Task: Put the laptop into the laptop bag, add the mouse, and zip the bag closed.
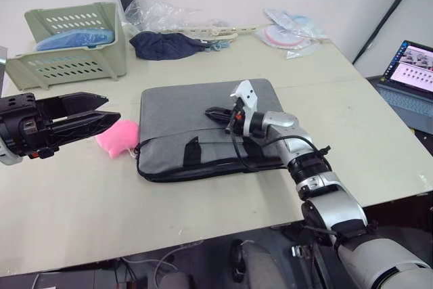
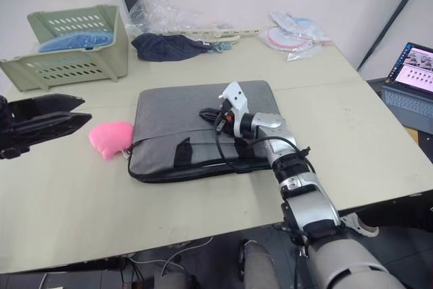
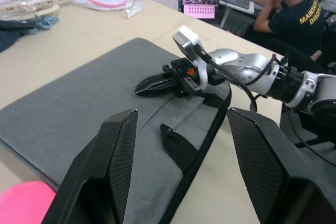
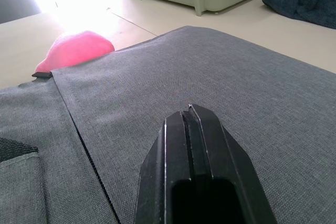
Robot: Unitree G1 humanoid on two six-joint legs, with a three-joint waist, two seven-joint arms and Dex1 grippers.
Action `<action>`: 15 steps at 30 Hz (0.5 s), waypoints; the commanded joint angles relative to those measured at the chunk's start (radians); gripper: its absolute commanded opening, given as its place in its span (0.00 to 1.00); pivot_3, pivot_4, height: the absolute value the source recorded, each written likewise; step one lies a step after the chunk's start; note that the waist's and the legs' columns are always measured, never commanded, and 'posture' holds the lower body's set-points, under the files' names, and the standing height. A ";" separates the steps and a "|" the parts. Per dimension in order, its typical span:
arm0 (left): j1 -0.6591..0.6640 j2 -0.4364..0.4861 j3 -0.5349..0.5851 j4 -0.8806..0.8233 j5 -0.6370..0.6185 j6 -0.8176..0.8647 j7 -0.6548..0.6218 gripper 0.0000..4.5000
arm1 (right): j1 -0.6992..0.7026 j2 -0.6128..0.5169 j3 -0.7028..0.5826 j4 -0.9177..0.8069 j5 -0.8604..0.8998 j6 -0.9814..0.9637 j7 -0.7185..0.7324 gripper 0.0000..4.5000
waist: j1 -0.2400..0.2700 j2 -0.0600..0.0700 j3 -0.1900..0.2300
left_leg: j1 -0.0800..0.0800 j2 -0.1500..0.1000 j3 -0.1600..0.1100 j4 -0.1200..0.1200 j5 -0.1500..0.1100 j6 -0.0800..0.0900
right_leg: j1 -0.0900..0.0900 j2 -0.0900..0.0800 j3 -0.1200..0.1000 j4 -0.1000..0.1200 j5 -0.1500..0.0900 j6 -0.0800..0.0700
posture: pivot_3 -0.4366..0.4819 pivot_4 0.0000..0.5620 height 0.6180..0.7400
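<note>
Bag (image 1: 203,130) lies flat mid-table, its zip edge toward the robot, probably for reach; pink charm (image 1: 116,135) sits at its 9 o'clock. Right gripper (image 1: 215,114) rests low over the bag's top panel, fingers pressed together on nothing, forearm reaching in from 4 o'clock. Left gripper (image 1: 91,114) hovers beyond the charm, fingers partly open, empty.

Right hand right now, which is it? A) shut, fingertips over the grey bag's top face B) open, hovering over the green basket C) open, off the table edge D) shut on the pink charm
A: the right hand has its two black fingers pressed together, seen in the right wrist view with no gap, and it sits over the top face of the laptop bag, well away from the pink charm.
</note>
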 commanded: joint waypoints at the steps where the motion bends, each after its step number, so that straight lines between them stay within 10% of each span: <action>1: 0.013 -0.035 0.028 0.098 0.114 -0.087 0.008 0.65 | 0.061 0.007 0.032 0.099 -0.048 0.058 0.013 0.01 | -0.001 0.001 0.000 | 0.000 0.000 0.000 0.000 0.000 0.000 | 0.000 0.000 0.000 0.000 0.000 0.000 | 0.48 0.27 1.00; 15: 0.103 -0.281 -0.145 0.423 0.480 -0.431 -0.066 0.65 | 0.121 0.003 0.031 -0.078 -0.034 0.131 0.020 0.01 | 0.010 0.000 0.000 | 0.000 0.003 0.001 -0.002 0.000 -0.001 | 0.000 0.003 -0.001 -0.001 0.000 0.000 | 0.48 0.27 1.00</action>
